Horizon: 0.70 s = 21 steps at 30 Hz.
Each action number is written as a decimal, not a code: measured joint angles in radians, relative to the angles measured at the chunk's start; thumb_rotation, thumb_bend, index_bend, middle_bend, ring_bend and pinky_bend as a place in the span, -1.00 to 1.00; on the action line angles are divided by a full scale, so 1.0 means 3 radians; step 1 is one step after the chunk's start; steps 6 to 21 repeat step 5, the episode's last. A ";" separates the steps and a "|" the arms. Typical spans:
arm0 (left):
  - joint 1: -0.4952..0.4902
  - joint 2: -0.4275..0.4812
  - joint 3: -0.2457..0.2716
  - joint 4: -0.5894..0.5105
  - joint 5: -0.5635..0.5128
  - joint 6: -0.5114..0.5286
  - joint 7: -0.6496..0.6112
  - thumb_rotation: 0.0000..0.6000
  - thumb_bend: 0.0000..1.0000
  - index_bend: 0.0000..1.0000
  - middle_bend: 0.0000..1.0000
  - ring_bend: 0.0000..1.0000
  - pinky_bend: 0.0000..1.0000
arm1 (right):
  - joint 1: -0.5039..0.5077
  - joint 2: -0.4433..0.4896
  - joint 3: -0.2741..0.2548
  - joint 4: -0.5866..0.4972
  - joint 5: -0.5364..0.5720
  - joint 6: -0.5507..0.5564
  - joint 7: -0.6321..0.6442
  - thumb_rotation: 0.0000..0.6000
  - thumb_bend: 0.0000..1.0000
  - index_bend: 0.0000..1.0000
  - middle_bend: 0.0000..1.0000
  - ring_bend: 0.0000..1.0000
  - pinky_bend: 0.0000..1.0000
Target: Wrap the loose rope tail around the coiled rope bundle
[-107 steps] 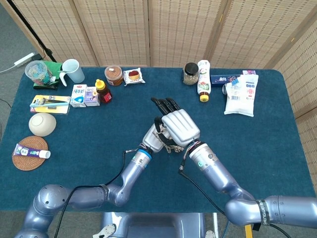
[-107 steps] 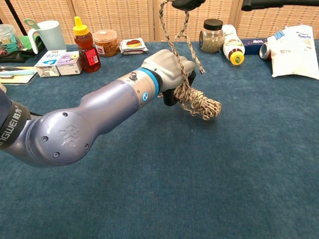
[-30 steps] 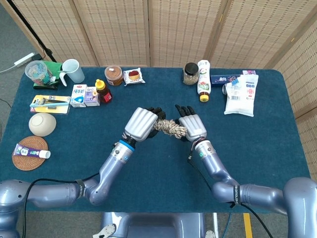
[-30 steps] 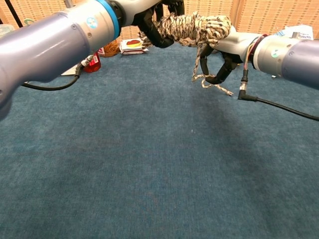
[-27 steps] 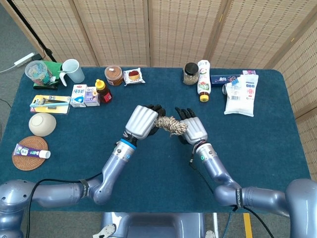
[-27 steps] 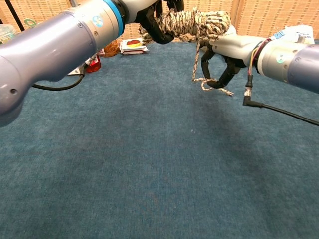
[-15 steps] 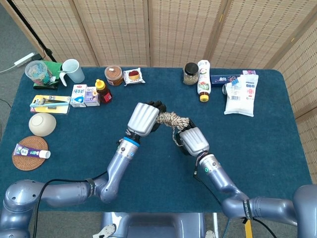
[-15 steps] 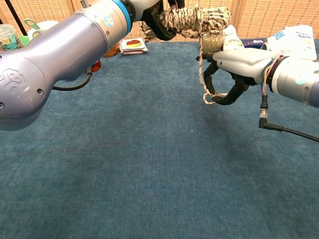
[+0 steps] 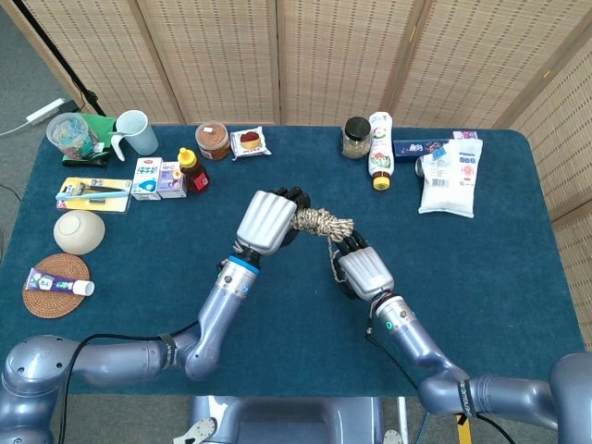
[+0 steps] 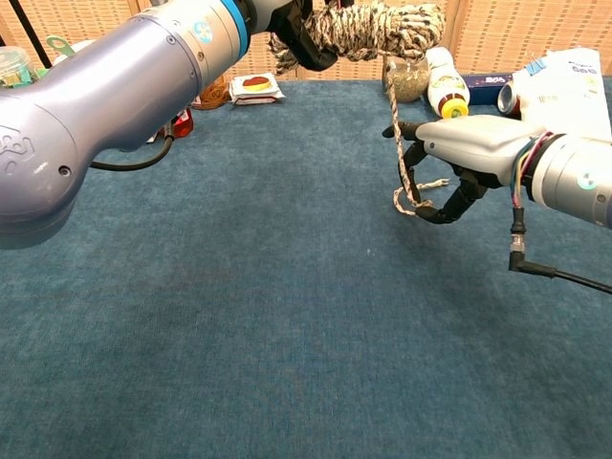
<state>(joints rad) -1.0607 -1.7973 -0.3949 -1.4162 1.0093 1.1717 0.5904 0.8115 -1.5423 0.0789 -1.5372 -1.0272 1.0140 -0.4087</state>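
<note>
Blue-grey metallic arms, the left with a blue wrist ring; silver-shelled left hand (image 9: 268, 220), right hand (image 9: 363, 271); black fingers (image 10: 447, 212); black cables.

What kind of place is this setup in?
Probably a robot lab or test room: a blue-covered table with scattered groceries such as a honey bottle, folding wicker screens behind it, and a power strip on the floor.

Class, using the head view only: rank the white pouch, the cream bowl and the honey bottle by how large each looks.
1. white pouch, clearly largest.
2. cream bowl.
3. honey bottle, smallest.
All three stand on the table at roughly similar distances from the camera, so nearness hardly skews the order.
</note>
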 measured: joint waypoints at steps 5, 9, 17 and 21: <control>0.0004 0.0005 0.0005 -0.0002 0.0006 -0.0001 -0.0002 1.00 -0.15 0.17 -0.15 -0.04 0.27 | -0.0019 0.0002 0.0035 -0.0024 -0.0029 -0.0015 -0.0015 1.00 -0.04 0.34 -1.00 -1.00 -1.00; 0.0004 0.0005 0.0005 -0.0002 0.0006 -0.0001 -0.0002 1.00 -0.15 0.17 -0.15 -0.04 0.27 | -0.0019 0.0002 0.0035 -0.0024 -0.0029 -0.0015 -0.0015 1.00 -0.04 0.34 -1.00 -1.00 -1.00; 0.0004 0.0005 0.0005 -0.0002 0.0006 -0.0001 -0.0002 1.00 -0.15 0.17 -0.15 -0.04 0.27 | -0.0019 0.0002 0.0035 -0.0024 -0.0029 -0.0015 -0.0015 1.00 -0.04 0.34 -1.00 -1.00 -1.00; 0.0004 0.0005 0.0005 -0.0002 0.0006 -0.0001 -0.0002 1.00 -0.15 0.17 -0.15 -0.04 0.27 | -0.0019 0.0002 0.0035 -0.0024 -0.0029 -0.0015 -0.0015 1.00 -0.04 0.34 -1.00 -1.00 -1.00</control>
